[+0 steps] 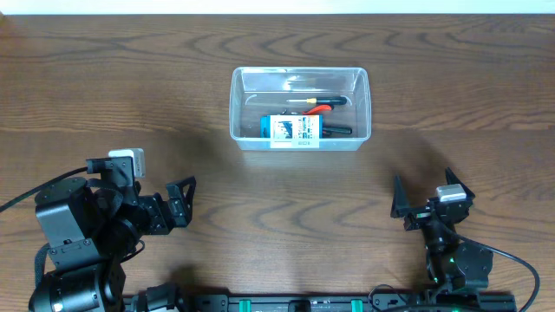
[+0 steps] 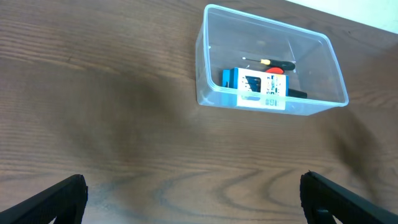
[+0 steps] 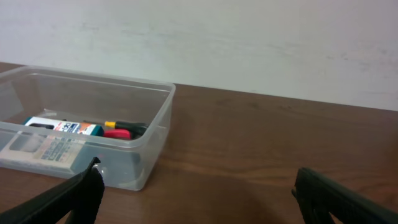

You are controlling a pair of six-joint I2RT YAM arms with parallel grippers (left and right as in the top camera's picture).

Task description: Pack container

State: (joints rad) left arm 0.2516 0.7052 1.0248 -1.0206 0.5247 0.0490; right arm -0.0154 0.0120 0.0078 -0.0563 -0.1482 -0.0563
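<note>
Overhead: left hand (image 1: 185, 201), right hand (image 1: 424, 186) wide open, apart from container (image 1: 251, 87).

Dark wood table (image 1: 104, 78), white wall (image 3: 249, 37)

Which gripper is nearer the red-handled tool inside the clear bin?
Right. The right gripper sits toward the robot and right of the red-handled tool in the clear bin; the left gripper sits toward the robot and farther off to its left.
</note>
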